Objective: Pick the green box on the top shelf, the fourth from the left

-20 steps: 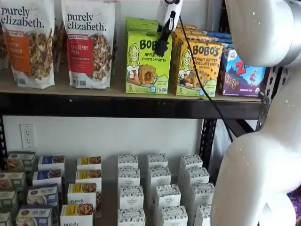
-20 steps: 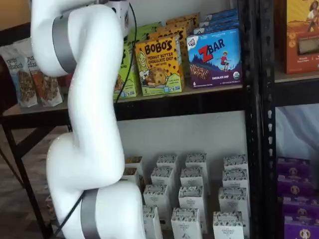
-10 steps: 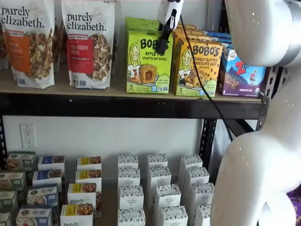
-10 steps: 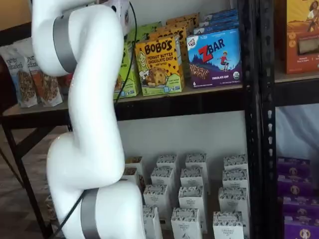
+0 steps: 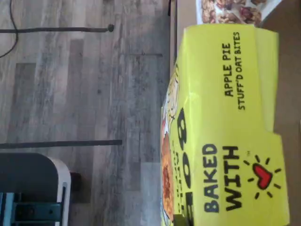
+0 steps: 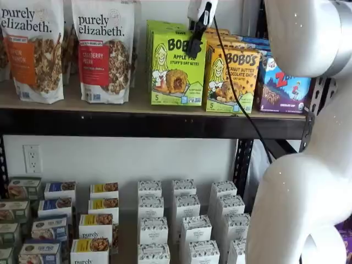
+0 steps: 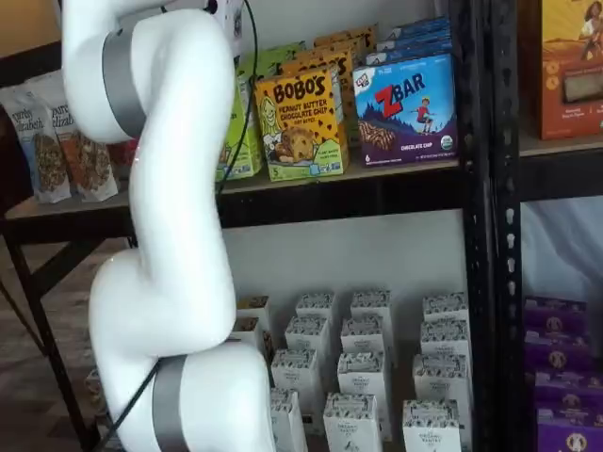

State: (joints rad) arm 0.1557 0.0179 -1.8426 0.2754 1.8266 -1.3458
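Gripper (image 6: 193,48) jaws closed on the top edge of the green Bobo's Apple Pie box (image 6: 177,69); box hangs upright directly below, just above the top shelf (image 6: 137,122).

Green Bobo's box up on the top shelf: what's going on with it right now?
The arm's hand is shut on the green box, gripping it from above near its top edge. The box sits raised off the top shelf and forward of the row of green boxes behind it, so the pick looks underway. The orange Bobo's box beside it stays on the shelf.
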